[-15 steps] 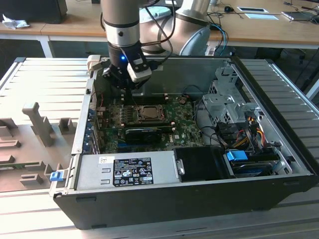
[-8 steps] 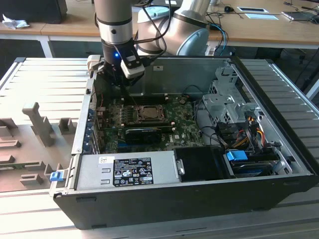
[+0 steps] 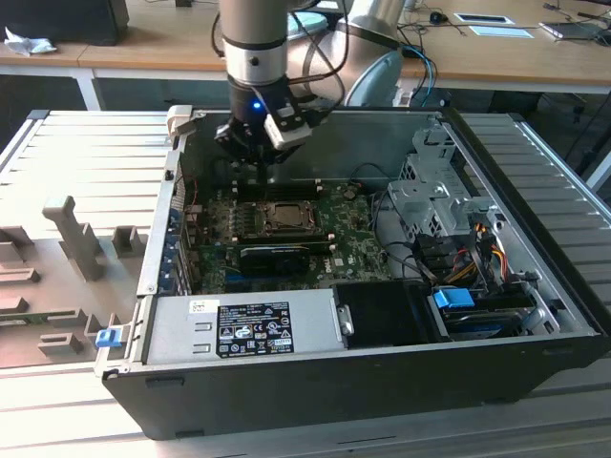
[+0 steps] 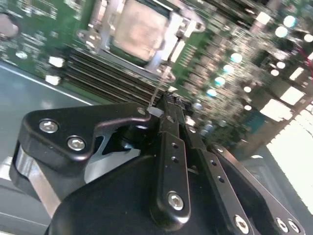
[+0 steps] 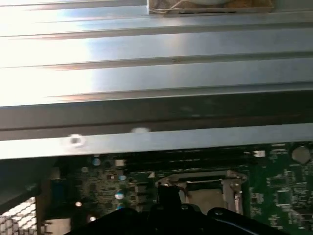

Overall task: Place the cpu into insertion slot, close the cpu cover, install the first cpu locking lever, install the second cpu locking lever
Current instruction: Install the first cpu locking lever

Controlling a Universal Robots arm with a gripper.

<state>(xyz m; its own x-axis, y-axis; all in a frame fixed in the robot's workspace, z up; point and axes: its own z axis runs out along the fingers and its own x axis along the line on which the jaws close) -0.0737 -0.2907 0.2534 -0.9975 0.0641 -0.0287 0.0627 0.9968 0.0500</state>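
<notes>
The cpu (image 4: pixel 139 27) lies pale and silvery in the insertion slot (image 3: pixel 284 218) on the green board. The cpu cover (image 4: pixel 162 55) lies flat around it as a silvery frame. In the first wrist view the slot (image 5: pixel 203 188) shows just beyond the dark gripper (image 5: pixel 168 196). My gripper (image 4: pixel 166 103) is shut, with its fingers pressed together. It hangs over the board beside the slot's rear edge (image 3: pixel 265 170). A thin metal locking lever (image 4: pixel 155 93) runs from the socket corner to the fingertips. I cannot tell whether they touch it.
The open computer case (image 3: pixel 286 382) holds a power supply (image 3: pixel 248 329), a long black card (image 3: pixel 277 256), a drive cage (image 3: pixel 430 196) and cable bundles (image 3: pixel 468 253). The case wall (image 5: pixel 146 142) stands close behind the gripper. Black memory slots (image 4: pixel 107 73) border the socket. A grey moulded tray (image 3: pixel 57 258) lies on the exterior view's left.
</notes>
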